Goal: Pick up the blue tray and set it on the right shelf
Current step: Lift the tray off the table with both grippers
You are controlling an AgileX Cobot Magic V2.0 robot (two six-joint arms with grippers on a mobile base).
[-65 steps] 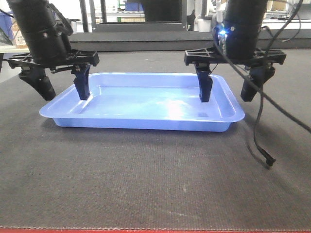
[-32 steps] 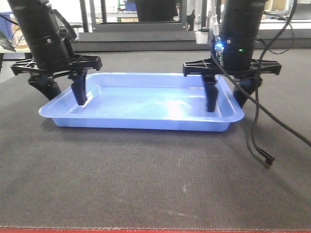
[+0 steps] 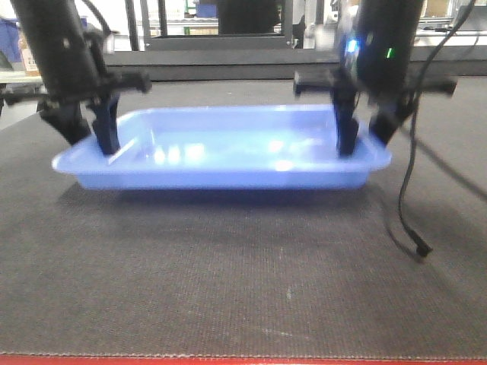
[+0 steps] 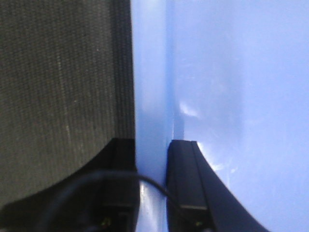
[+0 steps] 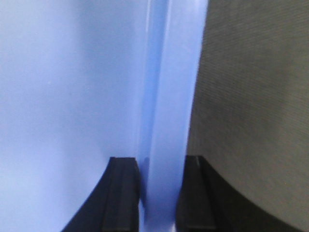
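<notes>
Tray [image 3: 228,179], glossy pale blue, shallow, flared rim

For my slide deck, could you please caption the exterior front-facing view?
Left tool and right tool clamp opposite rims of the blue tray, held slightly above the carpeted table.

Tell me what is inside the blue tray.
Inside the blue tray: only one finger of the left gripper and one of the right gripper, each clamping an end wall. Its floor looks bare; the near wall hides the front strip.

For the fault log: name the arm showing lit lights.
The right arm: blue and green lights glow above the right pincer; the left arm shows none.
</notes>
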